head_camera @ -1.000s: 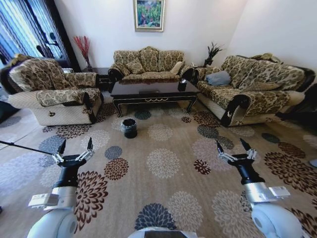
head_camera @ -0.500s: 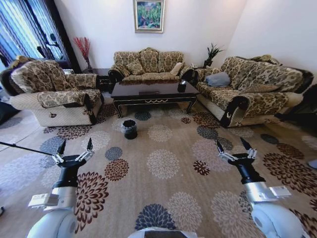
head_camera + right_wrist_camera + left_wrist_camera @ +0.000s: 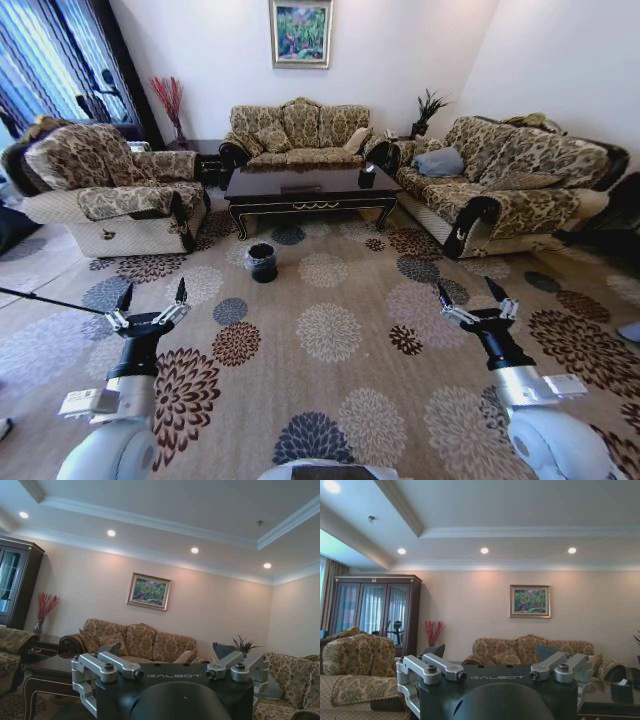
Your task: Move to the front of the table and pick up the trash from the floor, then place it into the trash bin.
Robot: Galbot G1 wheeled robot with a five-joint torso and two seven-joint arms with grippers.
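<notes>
The table (image 3: 308,188) of dark glossy wood stands far ahead across the carpet, in front of the back sofa; its corner also shows in the right wrist view (image 3: 42,669). The trash bin (image 3: 262,261), a small black bucket, sits on the carpet just before the table's left end. The trash is out of view; I make out no litter on the patterned floor. My left gripper (image 3: 153,292) is held low at the near left, open and empty. My right gripper (image 3: 466,290) mirrors it at the near right, open and empty.
An armchair (image 3: 110,190) flanks the table on the left, a long sofa (image 3: 510,175) on the right, another sofa (image 3: 295,130) behind. A dark box (image 3: 367,174) sits on the table's right end. Open flowered carpet (image 3: 330,330) lies between me and the bin.
The whole head view has shifted slightly: the table, bin and sofas sit a little lower in it, so the camera has moved. Both grippers hold the same open pose.
</notes>
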